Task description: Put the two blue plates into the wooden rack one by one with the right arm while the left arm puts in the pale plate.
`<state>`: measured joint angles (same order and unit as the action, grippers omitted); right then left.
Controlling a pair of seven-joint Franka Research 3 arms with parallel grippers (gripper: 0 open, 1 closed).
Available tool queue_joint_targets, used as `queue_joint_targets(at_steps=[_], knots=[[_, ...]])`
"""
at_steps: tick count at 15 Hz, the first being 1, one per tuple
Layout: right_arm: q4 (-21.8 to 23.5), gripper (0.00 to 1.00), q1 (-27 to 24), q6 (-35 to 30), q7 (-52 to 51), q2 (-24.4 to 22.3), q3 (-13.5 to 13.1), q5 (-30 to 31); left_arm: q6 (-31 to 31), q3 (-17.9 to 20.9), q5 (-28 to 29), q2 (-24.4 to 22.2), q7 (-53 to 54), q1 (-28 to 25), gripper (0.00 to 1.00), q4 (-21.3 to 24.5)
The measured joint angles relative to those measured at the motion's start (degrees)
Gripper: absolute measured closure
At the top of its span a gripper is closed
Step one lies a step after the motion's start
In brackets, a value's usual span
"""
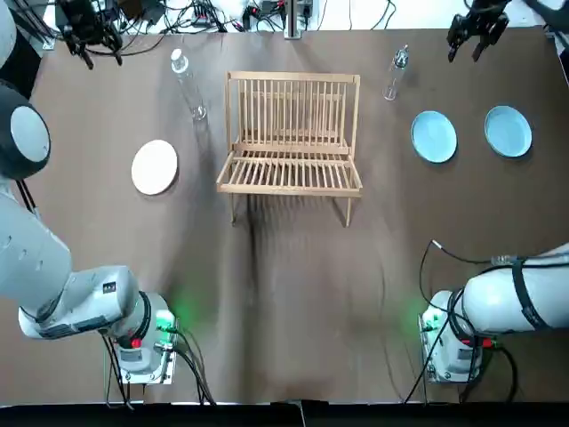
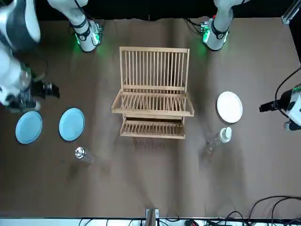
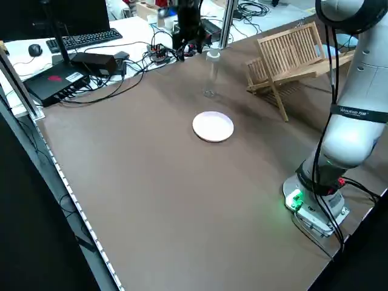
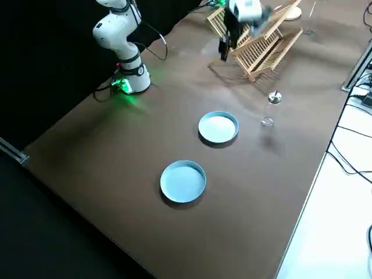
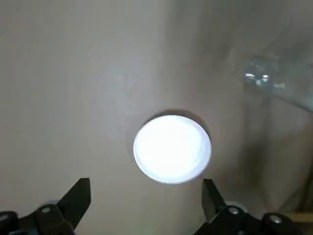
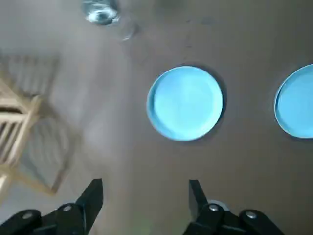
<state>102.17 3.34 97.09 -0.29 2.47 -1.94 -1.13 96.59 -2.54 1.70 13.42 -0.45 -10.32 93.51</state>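
From overhead, wooden rack [image 1: 292, 133] at centre, pale plate [image 1: 155, 166] flat at its 9 o'clock, inner blue plate [image 1: 434, 136] and outer blue plate [image 1: 508, 131] at 3 o'clock; from the wrists, left gripper [image 5: 146, 188] and right gripper [image 6: 145, 188] spread wide, holding nothing, above those plates.

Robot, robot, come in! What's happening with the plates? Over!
Left gripper open, pale plate untouched. Right gripper open, blue plates untouched. Rack empty; bottles flank it.
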Motion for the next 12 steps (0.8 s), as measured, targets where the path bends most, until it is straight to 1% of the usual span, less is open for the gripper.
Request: queue_joint_targets(at_steps=[1,3,4,5,7,9,10,12], knots=[[0.2,0.22,-1.2,2.9,-0.1,3.0,-0.1,0.0,3.5,0.0,0.0,0.5,1.5,-1.2,0.0,2.6],[0.5,0.21,-3.5,8.9,-2.3,9.5,-0.2,0.0,12.5,0.0,0.0,1.1,3.2,-2.5,0.0,9.8],[0.5,0.21,-6.2,13.2,-6.7,15.6,-0.3,0.0,21.4,-0.1,0.0,1.8,3.5,-2.6,0.0,17.0],[0.5,0.21,-7.6,15.3,-8.4,18.1,-0.3,0.0,25.2,-0.3,0.0,2.6,3.5,-2.5,0.0,20.1],[0.3,0.22,-10.0,20.8,-10.1,22.6,-0.4,0.0,30.6,-0.5,0.0,4.9,3.5,-2.3,0.0,24.0],[0.2,0.22,-11.7,24.9,-11.7,26.1,-0.4,0.0,34.3,-0.5,0.0,7.7,3.5,-2.3,0.0,26.1],[0.2,0.29,-12.4,25.6,-13.1,27.4,-0.4,0.0,35.9,-0.5,0.0,8.7,3.5,-2.3,0.0,27.0],[0.2,0.33,-13.7,25.6,-16.5,29.1,-0.5,0.0,37.2,-0.5,0.0,10.1,3.5,-2.3,0.0,28.2]])
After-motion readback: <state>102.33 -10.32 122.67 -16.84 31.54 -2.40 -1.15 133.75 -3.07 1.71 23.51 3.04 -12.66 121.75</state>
